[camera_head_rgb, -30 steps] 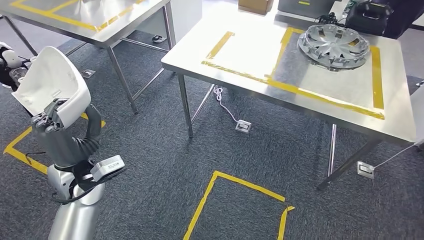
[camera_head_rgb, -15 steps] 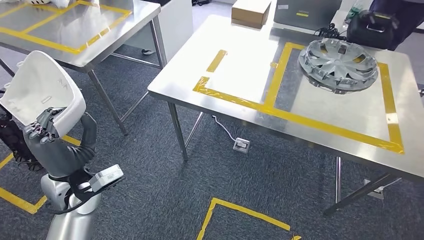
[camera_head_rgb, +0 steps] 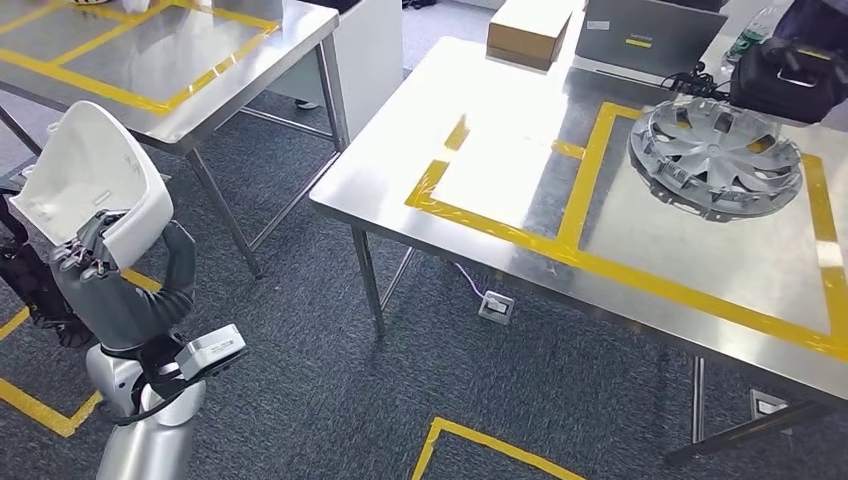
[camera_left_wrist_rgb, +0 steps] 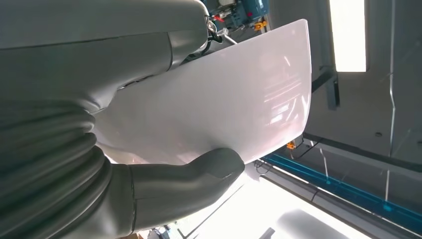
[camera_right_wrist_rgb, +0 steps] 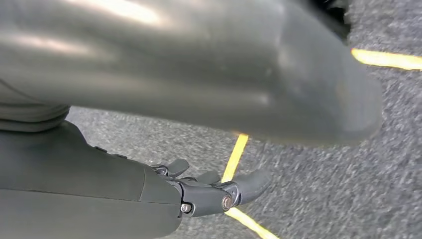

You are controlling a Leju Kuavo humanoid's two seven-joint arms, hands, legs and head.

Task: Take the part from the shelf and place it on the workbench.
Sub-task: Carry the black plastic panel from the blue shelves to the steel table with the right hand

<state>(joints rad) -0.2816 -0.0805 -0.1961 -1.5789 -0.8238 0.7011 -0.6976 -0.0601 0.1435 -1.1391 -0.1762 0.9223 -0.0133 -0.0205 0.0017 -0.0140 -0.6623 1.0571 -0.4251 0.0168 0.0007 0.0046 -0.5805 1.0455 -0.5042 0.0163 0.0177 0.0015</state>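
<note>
My left hand (camera_head_rgb: 88, 250) grips a curved white plastic part (camera_head_rgb: 95, 175) by its lower edge and holds it raised at the left of the head view, over the carpet and left of the steel workbench (camera_head_rgb: 500, 130). Up close in the left wrist view, the white part (camera_left_wrist_rgb: 239, 99) lies against the palm with the thumb (camera_left_wrist_rgb: 199, 174) pressed on its edge. The bench carries yellow tape rectangles (camera_head_rgb: 590, 170). My right hand (camera_right_wrist_rgb: 209, 194) hangs over the carpet, its fingers loosely apart and holding nothing.
A silver hubcap (camera_head_rgb: 715, 155) lies in the right taped rectangle of the bench. A cardboard box (camera_head_rgb: 528, 28), a grey laptop (camera_head_rgb: 650, 35) and a black bag (camera_head_rgb: 785, 75) stand along its far edge. A second steel table (camera_head_rgb: 170, 50) stands at the upper left. Yellow tape (camera_head_rgb: 480, 445) marks the carpet.
The whole picture has shifted: the camera has moved, and the workbench now looks closer and larger. My left hand keeps the same hold on the white part.
</note>
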